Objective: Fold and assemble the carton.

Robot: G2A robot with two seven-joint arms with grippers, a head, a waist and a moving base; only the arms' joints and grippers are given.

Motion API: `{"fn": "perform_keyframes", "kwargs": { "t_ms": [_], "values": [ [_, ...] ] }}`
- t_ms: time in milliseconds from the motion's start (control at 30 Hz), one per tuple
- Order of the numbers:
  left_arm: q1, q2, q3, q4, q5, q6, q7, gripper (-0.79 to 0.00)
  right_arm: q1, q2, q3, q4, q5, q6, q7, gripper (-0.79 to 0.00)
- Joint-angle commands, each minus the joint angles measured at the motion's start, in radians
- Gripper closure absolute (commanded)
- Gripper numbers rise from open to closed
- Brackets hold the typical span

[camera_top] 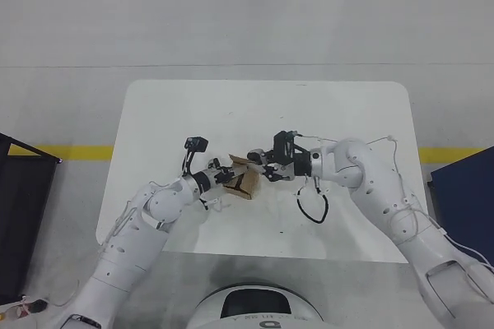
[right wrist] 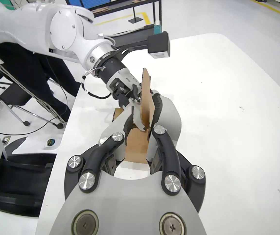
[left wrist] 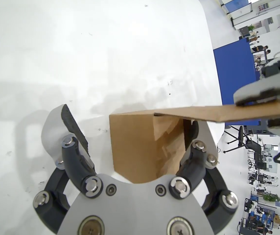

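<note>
The brown carton (camera_top: 243, 183) is set near the middle of the white table (camera_top: 189, 123). Its body is straddled by the left gripper (left wrist: 131, 123), whose jaws are spread wide. One outstretched flap (left wrist: 215, 113) is pinched between the narrowed jaws of the right gripper (right wrist: 143, 116), above the table.
</note>
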Motion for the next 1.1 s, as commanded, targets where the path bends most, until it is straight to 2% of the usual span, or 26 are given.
{"fn": "perform_keyframes", "kwargs": {
  "t_ms": [0, 133, 467, 700, 867, 900, 933, 1000, 1033, 1067],
  "values": [
    [-0.005, -0.002, 0.008, 0.004, 0.002, 0.008, 0.004, -0.785, 0.002, 0.004, -0.012, -0.010, -0.014, 0.000, 0.025, 0.000],
    [-0.015, -0.004, 0.014, 0.016, 0.005, 0.013, 0.009, -0.785, 0.009, 0.010, -0.022, -0.019, -0.027, 0.003, 0.078, 0.000],
    [-0.014, -0.001, 0.001, 0.004, 0.007, 0.013, 0.025, -0.785, -0.019, 0.017, 0.006, -0.114, -0.071, 0.151, 0.161, 0.000],
    [0.022, 0.009, -0.046, -0.022, -0.013, -0.010, 0.039, -0.785, -0.041, 0.023, 0.038, -0.164, -0.106, 0.235, 0.194, 0.000],
    [0.053, 0.017, -0.083, -0.046, -0.024, -0.022, 0.046, -0.785, -0.051, 0.028, 0.047, -0.202, -0.104, 0.224, 0.238, 0.000],
    [0.058, 0.019, -0.090, -0.049, -0.024, -0.024, 0.046, -0.785, -0.050, 0.027, 0.045, -0.204, -0.096, 0.217, 0.246, -0.117],
    [0.062, 0.020, -0.097, -0.054, -0.031, -0.029, 0.049, -0.785, -0.048, 0.027, 0.044, -0.204, -0.085, 0.210, 0.250, -0.296],
    [0.072, 0.023, -0.110, -0.060, -0.042, -0.039, 0.055, -0.785, -0.044, 0.025, 0.038, -0.198, -0.054, 0.178, 0.249, -0.382],
    [0.077, 0.024, -0.115, -0.065, -0.044, -0.040, 0.055, -0.785, -0.038, 0.024, 0.036, -0.192, -0.038, 0.157, 0.246, -0.545],
    [0.082, 0.025, -0.120, -0.071, -0.046, -0.038, 0.057, -0.785, -0.034, 0.024, 0.035, -0.184, -0.019, 0.133, 0.243, -0.640]
  ]
}}
